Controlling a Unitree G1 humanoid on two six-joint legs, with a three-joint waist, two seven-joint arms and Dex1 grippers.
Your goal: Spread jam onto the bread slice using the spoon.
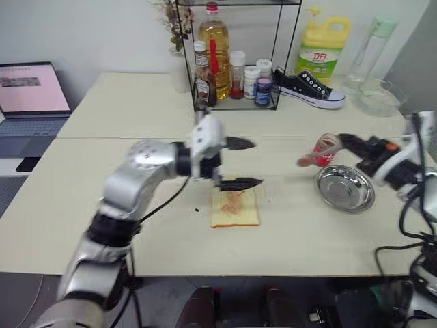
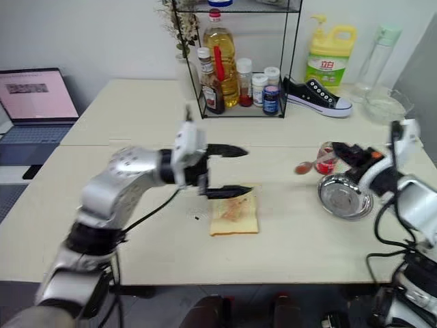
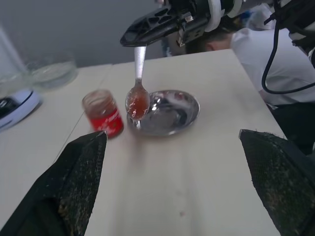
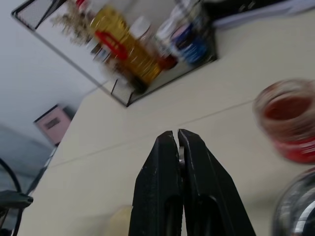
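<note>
Right hand (image 2: 341,152) clamped on the spoon (image 1: 315,156) handle, spoon held in the air with its bowl toward the bread and a red load of jam (image 3: 138,101) in it; it hangs by the jar (image 3: 103,113) and just above the near rim of the steel dish (image 1: 345,188). Left hand (image 1: 240,164) spread wide and holding nothing, fingers pointing toward the right hand, poised directly over the far edge of the bread (image 1: 235,209). Bread lies flat on the desk (image 1: 102,198) near mid-front, already carrying a reddish smear at centre. Judgement: step in hand is lowering the loaded spoon into the steel dish. To do it well, keep the bowl level on the way down so the jam does not slide off onto the desk beside the dish. In any later spreading, land on the bare margins, not the existing smear, then drag with the back of the bowl at a shallow tilt and light pressure. The slice is loose; the left hand could pin a corner, but it must clear the spoon's path first.
</note>
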